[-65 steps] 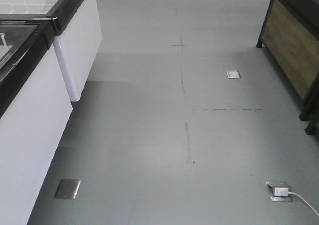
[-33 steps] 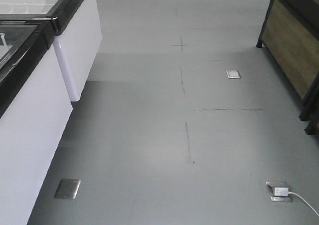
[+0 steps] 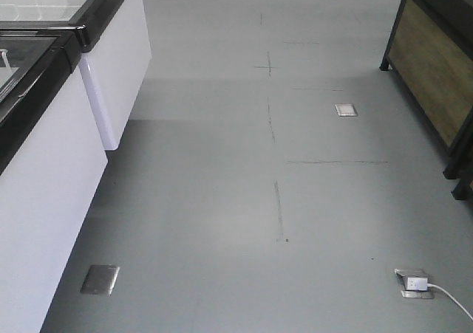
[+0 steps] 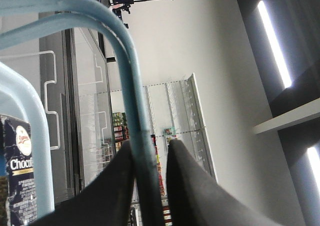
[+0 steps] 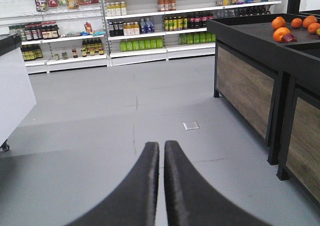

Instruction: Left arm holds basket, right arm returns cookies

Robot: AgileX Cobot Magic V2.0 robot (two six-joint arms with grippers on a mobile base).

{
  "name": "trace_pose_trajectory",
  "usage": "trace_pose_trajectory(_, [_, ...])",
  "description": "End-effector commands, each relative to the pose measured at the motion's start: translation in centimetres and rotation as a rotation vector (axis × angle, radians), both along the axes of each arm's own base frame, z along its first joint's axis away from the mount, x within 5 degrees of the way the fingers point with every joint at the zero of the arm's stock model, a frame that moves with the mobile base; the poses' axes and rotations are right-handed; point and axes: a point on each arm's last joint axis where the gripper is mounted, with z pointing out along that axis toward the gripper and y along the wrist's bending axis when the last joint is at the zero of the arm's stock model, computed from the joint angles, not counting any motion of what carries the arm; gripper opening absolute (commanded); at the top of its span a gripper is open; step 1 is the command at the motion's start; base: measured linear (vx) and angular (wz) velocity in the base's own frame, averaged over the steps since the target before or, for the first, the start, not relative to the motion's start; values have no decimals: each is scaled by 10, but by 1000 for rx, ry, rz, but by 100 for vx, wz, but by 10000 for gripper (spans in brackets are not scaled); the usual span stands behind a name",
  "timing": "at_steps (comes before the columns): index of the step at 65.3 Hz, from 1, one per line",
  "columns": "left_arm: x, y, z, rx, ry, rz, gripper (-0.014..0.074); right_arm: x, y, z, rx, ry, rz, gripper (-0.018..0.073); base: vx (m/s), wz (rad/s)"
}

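The left gripper (image 4: 150, 148) pinches the basket (image 4: 120, 50) by its handle — that part is done. The cookies (image 4: 17, 171) sit near that handle, likely inside. The right gripper (image 5: 161, 148) — nearly closed, empty — must fetch them.

Front-facing view: no change is detectable across the three pictures. The grey seamed floor (image 3: 222, 200), the square metal floor plate (image 3: 100, 279), the white plug block with its cable (image 3: 416, 281), the white black-topped counter unit (image 3: 44, 193) and the dark wood-panelled stand (image 3: 432, 67) serve as reference marks; none shows any shift in position or framing.

Wrist views: current pictures only. The left gripper has closed; no change can be established for the light blue plastic basket (image 4: 125, 50) or the right gripper (image 5: 161, 145).
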Motion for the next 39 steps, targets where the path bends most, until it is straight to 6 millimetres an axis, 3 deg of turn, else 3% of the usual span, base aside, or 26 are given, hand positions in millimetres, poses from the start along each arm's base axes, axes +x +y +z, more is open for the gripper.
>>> trace_pose_trajectory(1, [-2,-1,21,72,-93,3,67,0,0,2,-29,-68,-2,-6,0,0])
trace_pose_trajectory(9, [-2,-1,21,72,-93,3,-7,0,0,2,-29,-68,-2,-6,0,0])
trace_pose_trajectory(39, [-2,-6,34,160,-205,-6,-6,0,0,2,-29,-68,-2,-6,0,0])
